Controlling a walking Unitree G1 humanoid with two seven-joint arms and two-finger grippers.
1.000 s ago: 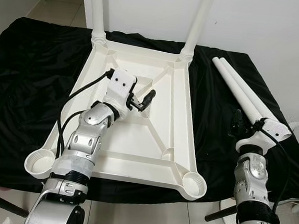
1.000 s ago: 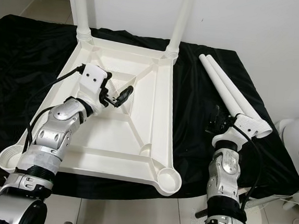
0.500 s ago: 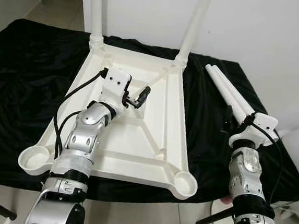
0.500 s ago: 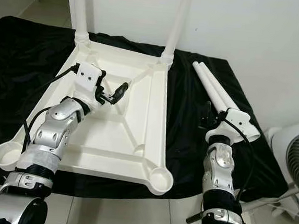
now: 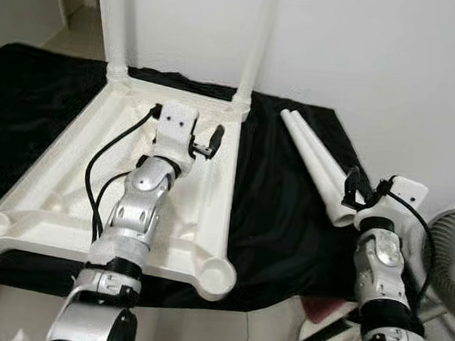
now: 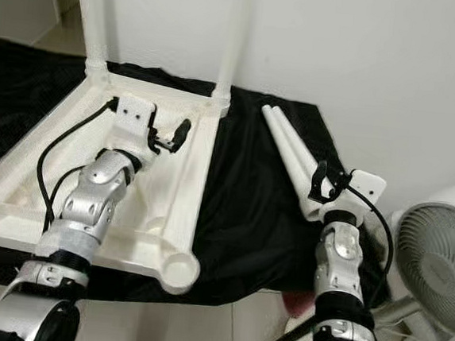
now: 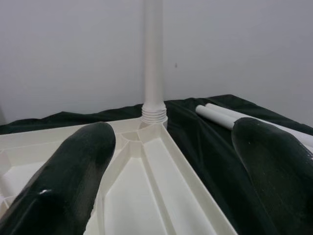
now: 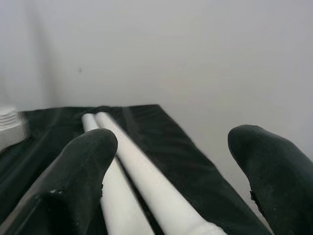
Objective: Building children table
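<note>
Head view: my left gripper [image 5: 213,140] hangs unclenched over the upturned table [image 5: 68,172]; my right gripper [image 8: 171,166], also unclenched, is above the near ends of two loose legs [image 5: 316,164].

Table top [image 5: 66,196], upturned: cream-white plastic, plain.
Two fitted legs [image 5: 111,25], beyond the left gripper [image 5: 211,142]: white.
Two loose legs [image 5: 316,158], just ahead of the right gripper [image 5: 361,190]: white, unpatterned.
Cloth [image 5: 271,214] beneath: black.
Gripper fingers [image 7: 73,171]: black; arms silver.
Wall [image 5: 365,55]: off-white.
Fan [image 6: 435,260], right of the right gripper: white.
</note>
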